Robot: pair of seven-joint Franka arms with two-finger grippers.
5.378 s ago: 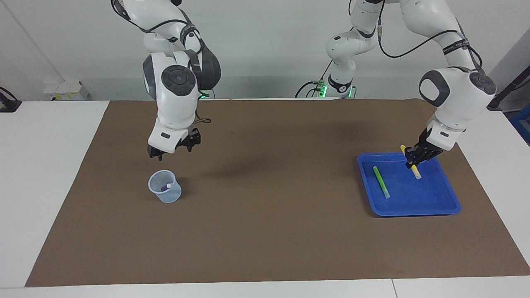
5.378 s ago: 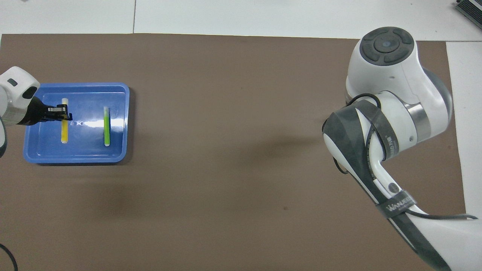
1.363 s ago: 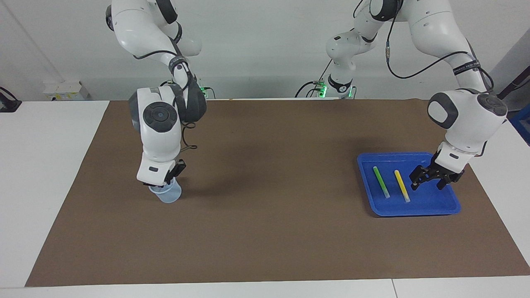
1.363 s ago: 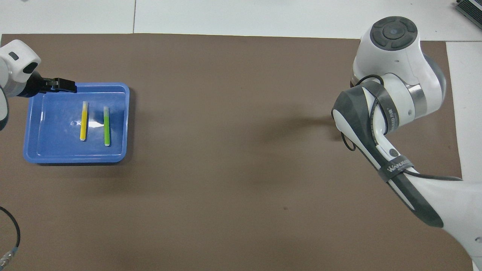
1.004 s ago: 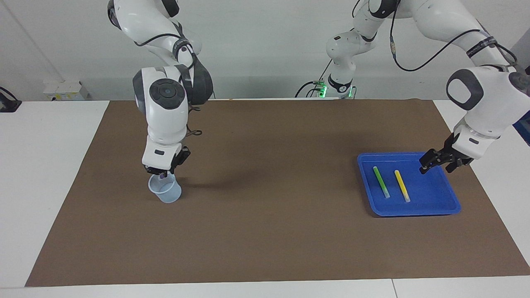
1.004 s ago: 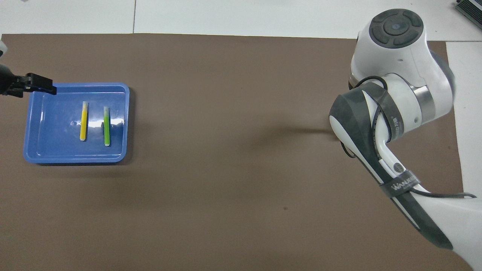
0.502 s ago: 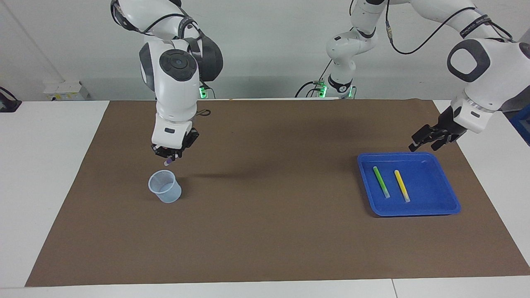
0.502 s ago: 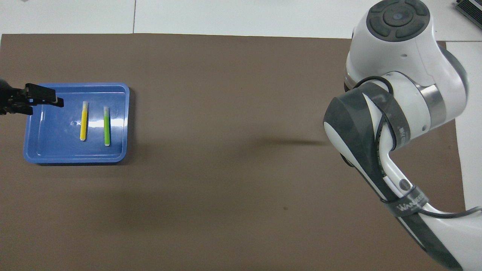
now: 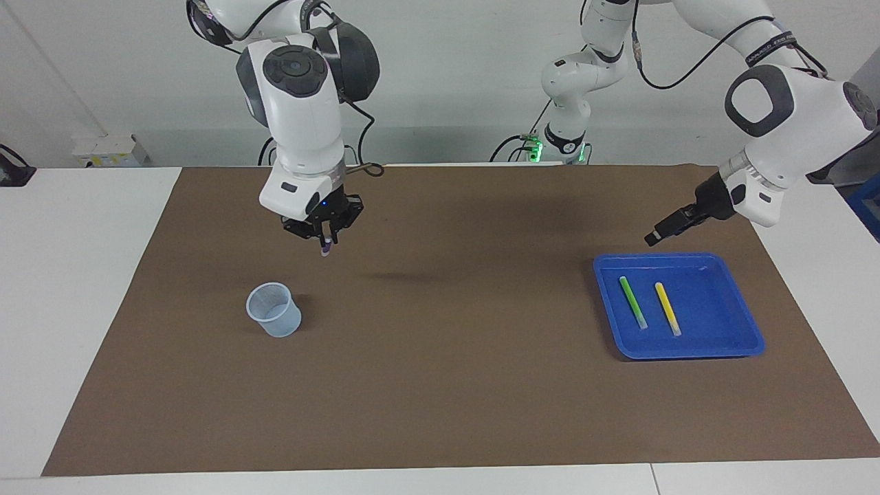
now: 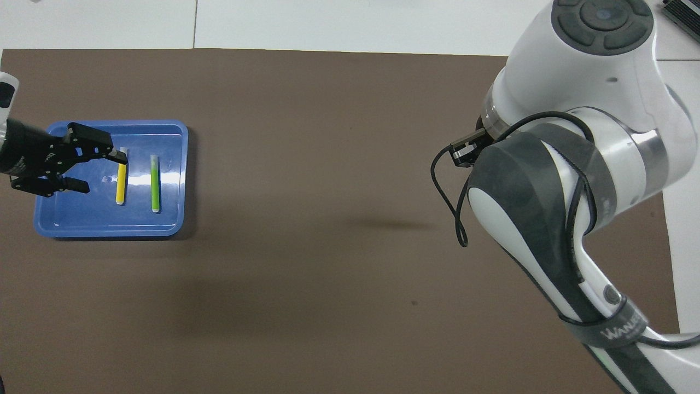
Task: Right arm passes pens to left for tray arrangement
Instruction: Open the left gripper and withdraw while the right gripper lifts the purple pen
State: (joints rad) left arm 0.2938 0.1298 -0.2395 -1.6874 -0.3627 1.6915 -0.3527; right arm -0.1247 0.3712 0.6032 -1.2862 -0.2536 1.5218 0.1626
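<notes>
Because the right gripper [image 9: 324, 242] is clamped on the purple pen [image 9: 325, 249] above the mat for handover, you see the left gripper [image 9: 661, 233] empty, jaws apart, raised by the tray [image 9: 749, 337] holding the green pen [image 9: 632, 302] and yellow pen [image 9: 667, 308].

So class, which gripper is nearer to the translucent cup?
Right. The right gripper, shut on the purple pen, is raised over the mat close to the translucent cup. The left gripper hangs open by the blue tray, at the table's other end.
</notes>
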